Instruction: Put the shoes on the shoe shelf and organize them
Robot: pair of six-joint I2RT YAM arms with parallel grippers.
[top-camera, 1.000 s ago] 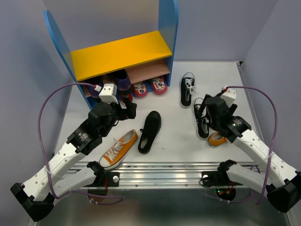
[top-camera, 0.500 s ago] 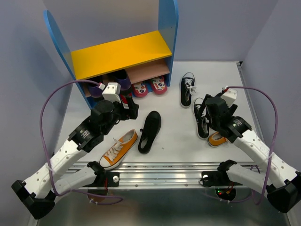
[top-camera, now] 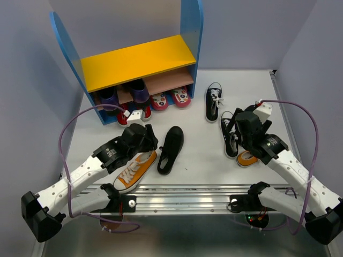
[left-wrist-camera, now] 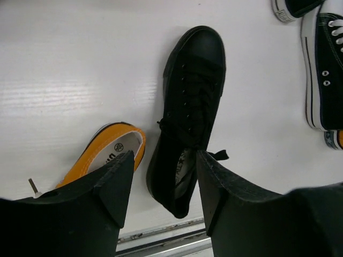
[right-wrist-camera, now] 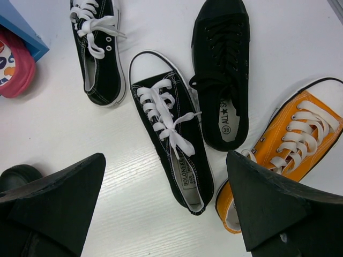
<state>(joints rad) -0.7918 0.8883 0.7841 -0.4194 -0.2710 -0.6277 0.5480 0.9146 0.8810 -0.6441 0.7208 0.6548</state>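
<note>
An all-black shoe (top-camera: 170,149) (left-wrist-camera: 190,107) lies mid-table, toe toward the shoe shelf (top-camera: 136,61). My left gripper (top-camera: 150,143) (left-wrist-camera: 164,155) hangs beside its heel, part open. An orange sneaker (top-camera: 134,170) (left-wrist-camera: 110,150) lies just left. My right gripper (top-camera: 236,127) (right-wrist-camera: 165,155) stands wide open above a black canvas sneaker (right-wrist-camera: 171,139). Its mate (top-camera: 214,101) (right-wrist-camera: 99,53) lies farther back. A second all-black shoe (right-wrist-camera: 222,75) and a second orange sneaker (top-camera: 247,158) (right-wrist-camera: 289,144) lie to the right.
On the shelf's pinkish lower board (top-camera: 169,81) stand dark purple shoes (top-camera: 140,92) and under it red patterned ones (top-camera: 171,99). A metal rail (top-camera: 187,194) runs along the table's near edge. Purple cables loop beside both arms. Walls close in the left and right sides.
My left arm has pulled back from the shelf front and come down beside the black shoe's heel, and its jaws have narrowed. The right arm has not moved.
</note>
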